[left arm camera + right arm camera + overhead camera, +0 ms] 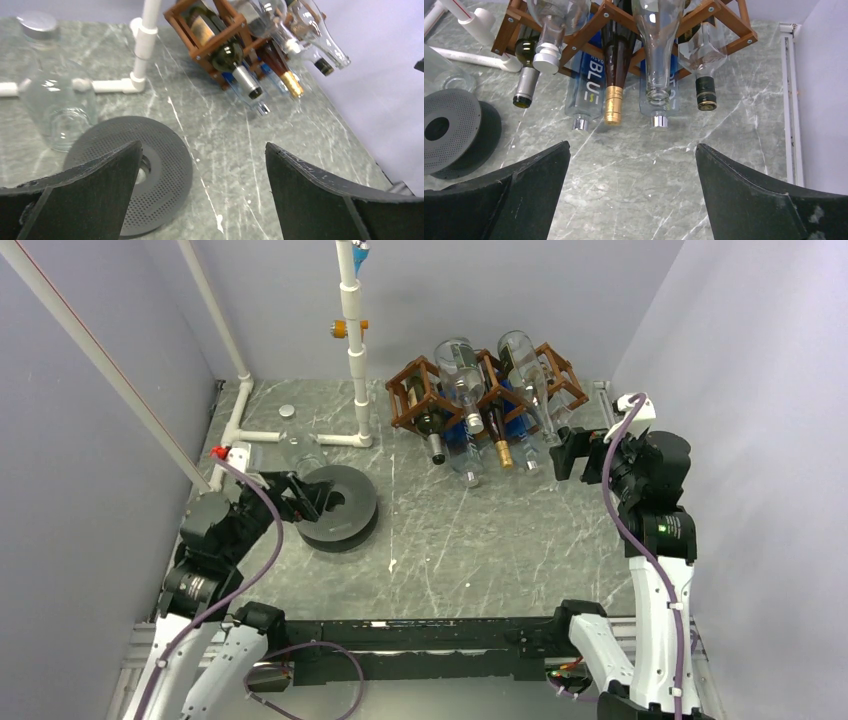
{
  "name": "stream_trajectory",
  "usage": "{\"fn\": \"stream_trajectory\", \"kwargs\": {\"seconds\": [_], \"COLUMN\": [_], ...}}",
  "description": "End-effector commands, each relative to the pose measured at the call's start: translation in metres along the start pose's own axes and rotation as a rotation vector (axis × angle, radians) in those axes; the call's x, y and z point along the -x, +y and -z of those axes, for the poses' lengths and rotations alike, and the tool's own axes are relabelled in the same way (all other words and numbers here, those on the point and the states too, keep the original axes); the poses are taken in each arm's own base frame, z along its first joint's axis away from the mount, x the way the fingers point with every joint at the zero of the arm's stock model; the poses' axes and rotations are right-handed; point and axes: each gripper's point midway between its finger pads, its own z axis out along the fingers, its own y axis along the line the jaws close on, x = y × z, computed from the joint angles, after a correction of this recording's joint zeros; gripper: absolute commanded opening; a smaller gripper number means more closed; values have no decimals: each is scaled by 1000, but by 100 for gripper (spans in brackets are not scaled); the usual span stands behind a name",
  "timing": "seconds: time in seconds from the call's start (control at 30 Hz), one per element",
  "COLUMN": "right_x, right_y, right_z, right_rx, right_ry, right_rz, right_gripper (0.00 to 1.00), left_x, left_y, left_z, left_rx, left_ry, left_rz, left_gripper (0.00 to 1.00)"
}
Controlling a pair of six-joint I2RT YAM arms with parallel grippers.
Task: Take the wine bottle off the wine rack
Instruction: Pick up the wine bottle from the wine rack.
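– While the right end effector and the left end effector both stand wide open and hold nothing, where does trouble start?
– With the choice. The wine rack sits at the back of the worktop, crammed with bottles, necks pointing toward the arms. The wine bottle I'd pick is the dark one with gold foil, low in the middle. But a green bottle with a silver neck, on the left, looks like wine too.
– How close are the arms?
– The right one faces the necks, near but touching none. The left is well apart, beside the grey disc.
– So what goes wrong on the pull?
– The dark bottle lies between two blue-labelled bottles, its neck just beside theirs. Wide fingers could knock one, or close on two necks at once.
– And above?
– Clear bottles rest in the upper notches. Lifting the dark one before it slides free would, I think, jolt the wood and shake them loose. A grip on the foil alone may slip, and the heavy body could drop as it leaves its cell.
– The rack itself?
– It looks loose on the worktop, so a dragging bottle could tow it forward.
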Motion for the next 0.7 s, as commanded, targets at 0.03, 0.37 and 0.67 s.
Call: {"fn": "stream_trajectory", "kwargs": {"seconds": [0.03, 0.37, 0.67], "right_x": [15, 7, -35], "right_y": [0, 6, 75], "right_z": [4, -11, 7], "right_rx": [-6, 83, 618], "right_ry": [-40, -5, 26], "right_rz": [-23, 47, 339], "right_gripper": [100, 100, 100], "left_x": [5, -6, -25], "left_y": [-26, -43, -63], "left_z": [-9, -19, -43], "left_rx": [-113, -221, -217], "left_ry": [56, 117, 260], "left_rz": [85, 121, 113], "left_gripper": [99, 99, 99]}}
